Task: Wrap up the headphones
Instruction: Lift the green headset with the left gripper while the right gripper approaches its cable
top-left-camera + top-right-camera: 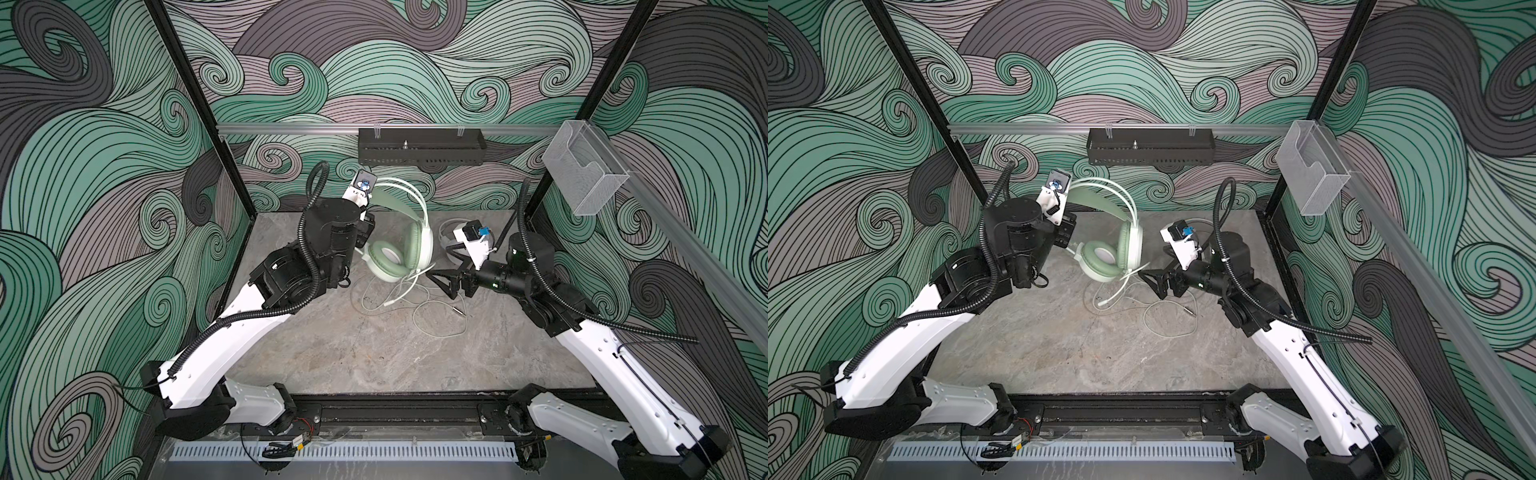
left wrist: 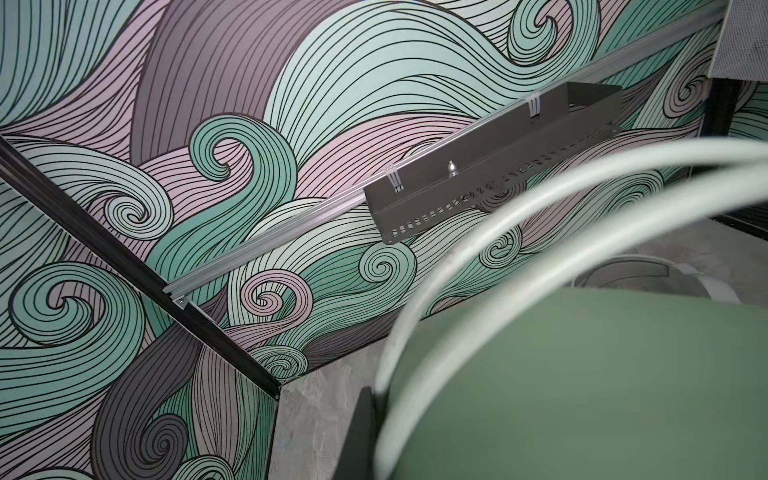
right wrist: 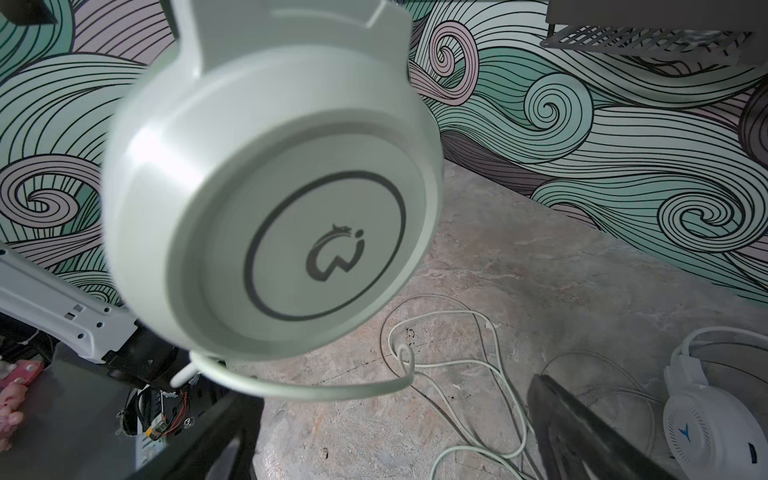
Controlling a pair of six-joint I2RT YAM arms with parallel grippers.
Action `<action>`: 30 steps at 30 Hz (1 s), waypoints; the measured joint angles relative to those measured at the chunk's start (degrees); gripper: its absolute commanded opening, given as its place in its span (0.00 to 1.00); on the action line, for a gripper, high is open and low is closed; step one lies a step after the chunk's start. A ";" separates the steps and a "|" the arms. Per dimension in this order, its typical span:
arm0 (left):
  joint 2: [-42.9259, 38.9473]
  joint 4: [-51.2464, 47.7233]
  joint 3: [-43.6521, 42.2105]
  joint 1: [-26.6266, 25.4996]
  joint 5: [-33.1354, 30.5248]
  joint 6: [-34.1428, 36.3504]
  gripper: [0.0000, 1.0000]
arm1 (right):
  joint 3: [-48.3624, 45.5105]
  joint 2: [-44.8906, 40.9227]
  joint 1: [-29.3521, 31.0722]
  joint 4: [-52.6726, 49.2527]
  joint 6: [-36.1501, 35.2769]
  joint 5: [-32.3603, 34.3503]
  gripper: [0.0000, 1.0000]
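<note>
The pale mint green headphones (image 1: 388, 257) hang above the table in both top views, band (image 1: 1121, 195) uppermost. My left gripper (image 1: 361, 244) is shut on the band beside an earcup. One black finger (image 2: 360, 436) presses the pale tubes; the other is hidden. My right gripper (image 1: 441, 283) stands open, level with the lower earcup (image 3: 266, 199). Its fingers (image 3: 582, 436) straddle the hanging mint cable (image 3: 316, 388) without touching it. The rest of the cable (image 1: 399, 299) lies looped on the table, plug (image 1: 459, 310) at its end. The white headphones (image 3: 706, 424) lie behind the right wrist.
A black perforated tray (image 1: 419, 151) hangs on the rear rail. A grey wire-mesh box (image 1: 584, 170) is mounted on the right rail. Black frame posts (image 1: 232, 166) stand at the back corners. The marbled table (image 1: 374, 353) stretches to the front rail.
</note>
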 measured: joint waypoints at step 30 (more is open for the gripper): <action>-0.66 -11.02 13.64 0.15 -1.73 -19.15 0.00 | -1.60 8.13 0.68 16.98 7.67 -9.16 0.42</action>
